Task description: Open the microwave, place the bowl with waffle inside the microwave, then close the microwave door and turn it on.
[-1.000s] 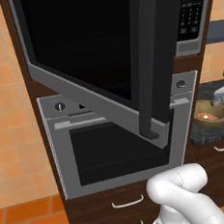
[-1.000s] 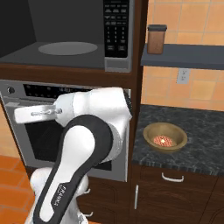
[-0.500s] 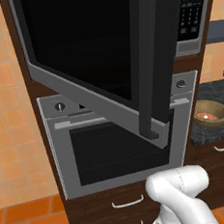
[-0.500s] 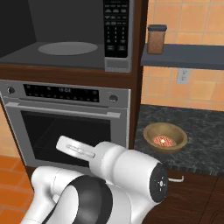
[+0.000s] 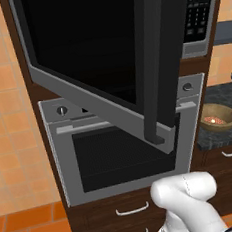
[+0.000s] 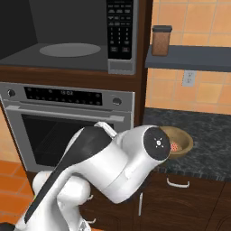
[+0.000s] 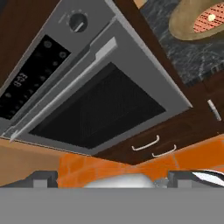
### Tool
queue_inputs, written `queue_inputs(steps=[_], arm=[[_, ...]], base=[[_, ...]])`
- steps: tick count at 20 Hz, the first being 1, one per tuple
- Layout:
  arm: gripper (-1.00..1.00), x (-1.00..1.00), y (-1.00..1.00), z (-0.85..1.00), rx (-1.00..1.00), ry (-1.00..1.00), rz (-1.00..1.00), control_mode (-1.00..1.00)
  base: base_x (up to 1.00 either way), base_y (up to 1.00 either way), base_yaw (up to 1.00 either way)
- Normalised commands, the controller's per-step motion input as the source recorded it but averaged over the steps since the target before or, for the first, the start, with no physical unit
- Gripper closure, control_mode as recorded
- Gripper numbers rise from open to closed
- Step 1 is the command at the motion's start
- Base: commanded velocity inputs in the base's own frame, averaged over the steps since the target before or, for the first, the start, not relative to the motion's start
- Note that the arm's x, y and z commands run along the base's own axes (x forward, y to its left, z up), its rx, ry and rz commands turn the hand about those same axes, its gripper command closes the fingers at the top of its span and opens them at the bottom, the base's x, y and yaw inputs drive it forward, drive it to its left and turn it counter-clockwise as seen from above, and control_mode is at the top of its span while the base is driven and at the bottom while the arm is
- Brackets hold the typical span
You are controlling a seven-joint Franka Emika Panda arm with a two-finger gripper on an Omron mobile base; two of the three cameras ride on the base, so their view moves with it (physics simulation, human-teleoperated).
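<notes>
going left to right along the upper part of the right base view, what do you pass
open microwave cavity with its round grey turntable plate → black button keypad → dark wood cabinet post → brown lidded canister on the dark grey shelf

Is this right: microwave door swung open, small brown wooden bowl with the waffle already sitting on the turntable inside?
Not quite. The black glass microwave door is open, but the small brown wooden bowl with the waffle sits on the dark speckled counter right of the silver oven. The right base view shows the grey turntable bare.
</notes>
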Motion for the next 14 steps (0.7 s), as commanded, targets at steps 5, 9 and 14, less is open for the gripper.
queue_inputs(steps=[5,9,14], arm=[[-1.0,0.84,-1.0,-0.27,-0.01,0.4,-0.28,-1.0],[-1.0,0.29,-0.86,-0.58,0.12,0.25,-0.1,-1.0],[-1.0,0.33,-0.63,-0.04,0.18,0.27,-0.07,-1.0]], base=[[0.0,0.0,0.0],[0.0,0.0,0.0],[0.0,0.0,0.0]])
